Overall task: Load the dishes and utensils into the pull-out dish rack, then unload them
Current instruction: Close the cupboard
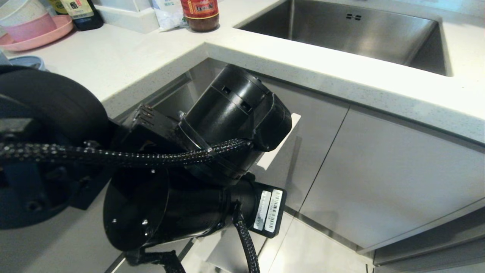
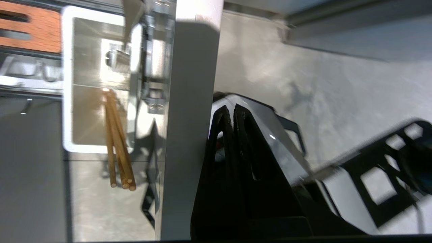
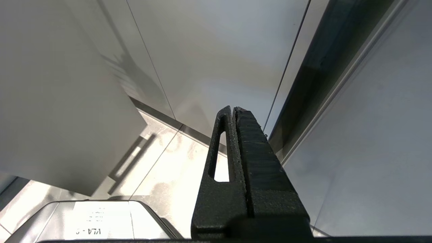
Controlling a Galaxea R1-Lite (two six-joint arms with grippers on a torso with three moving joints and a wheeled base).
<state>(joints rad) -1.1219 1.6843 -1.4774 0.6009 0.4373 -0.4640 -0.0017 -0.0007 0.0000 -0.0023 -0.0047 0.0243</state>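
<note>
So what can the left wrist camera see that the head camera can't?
Only the left wrist view shows the chopsticks standing in the white cutlery cup, the wooden strip, and the shut left hand. Only the head view shows the sink, the counter, the pink plate and a sauce jar. Both show the rack's pale grey front panel.

The left claw, fingers pressed together, hangs just outside the drawer's pale front panel, which stands between it and the white cutlery cup. Beyond that panel, chopsticks jut from the cup, taking up one corner of its mouth. Behind the claw lies open floor, with the robot's base close underneath.
</note>
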